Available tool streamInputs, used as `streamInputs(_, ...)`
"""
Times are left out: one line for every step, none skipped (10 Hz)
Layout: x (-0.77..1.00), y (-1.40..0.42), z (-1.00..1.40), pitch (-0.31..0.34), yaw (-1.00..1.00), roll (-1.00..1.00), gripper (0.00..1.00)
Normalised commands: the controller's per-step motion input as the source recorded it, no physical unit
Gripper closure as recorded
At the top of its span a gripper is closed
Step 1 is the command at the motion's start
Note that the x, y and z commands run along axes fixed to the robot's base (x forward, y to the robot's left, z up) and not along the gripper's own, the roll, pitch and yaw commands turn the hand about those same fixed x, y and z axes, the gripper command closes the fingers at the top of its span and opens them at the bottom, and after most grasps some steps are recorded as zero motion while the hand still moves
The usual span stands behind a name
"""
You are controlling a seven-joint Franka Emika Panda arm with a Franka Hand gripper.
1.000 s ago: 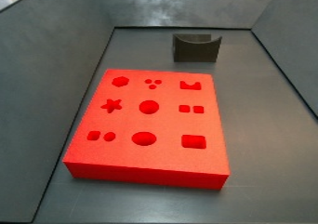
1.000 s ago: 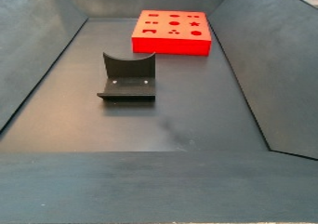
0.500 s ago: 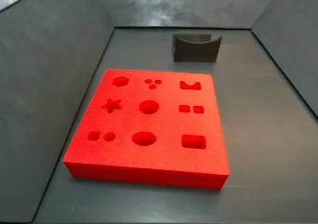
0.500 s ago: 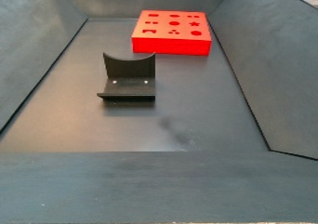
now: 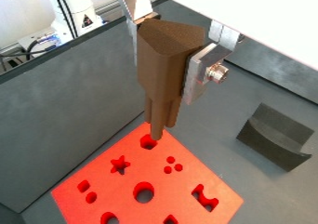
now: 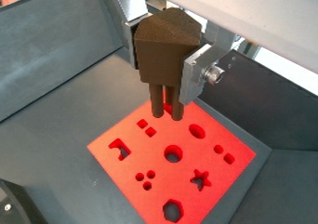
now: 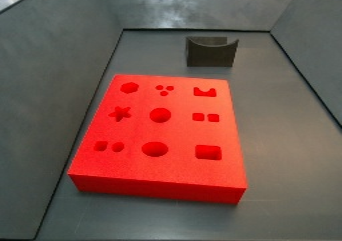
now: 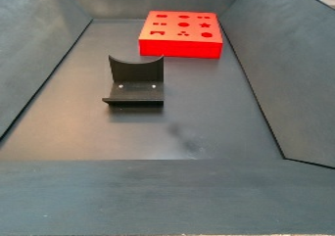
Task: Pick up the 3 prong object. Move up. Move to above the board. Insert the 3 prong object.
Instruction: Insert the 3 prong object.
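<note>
In both wrist views my gripper (image 5: 169,62) (image 6: 163,59) is shut on the 3 prong object (image 5: 159,74) (image 6: 158,53), a brown piece with a wedge-shaped head and slim prongs pointing down. It hangs high above the bright red board (image 5: 106,192) (image 6: 218,172), which has star, circle, square and three-dot recesses. The prong tips show over the board's edge region in both wrist views. The board also lies on the bin floor in both side views (image 7: 181,145) (image 8: 185,46). The gripper is out of frame in both side views, and only a tip of the piece shows at the top edge of one.
The dark grey fixture (image 7: 210,51) (image 8: 133,81) stands on the floor apart from the board; it also shows in a wrist view (image 5: 276,135). Grey sloping bin walls (image 7: 54,55) (image 8: 262,64) surround the floor.
</note>
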Motion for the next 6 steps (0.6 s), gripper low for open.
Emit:
streamInputs(0.25,0.22,-0.37,0.057,0.0,0.09,1.0)
streamInputs(0.27,0.24,-0.46,0.043,0.0,0.1,1.0)
streamInputs(0.33,0.19,-0.5,0.061,0.0,0.09,1.0)
streamInputs(0.35,0.19,-0.47,0.073,0.0,0.07,1.0)
streamInputs(0.23,0.16,-0.44,0.056,-0.05,0.04,1.0)
streamInputs(0.21,0.21,-0.42,0.053,-0.02,0.0,1.0)
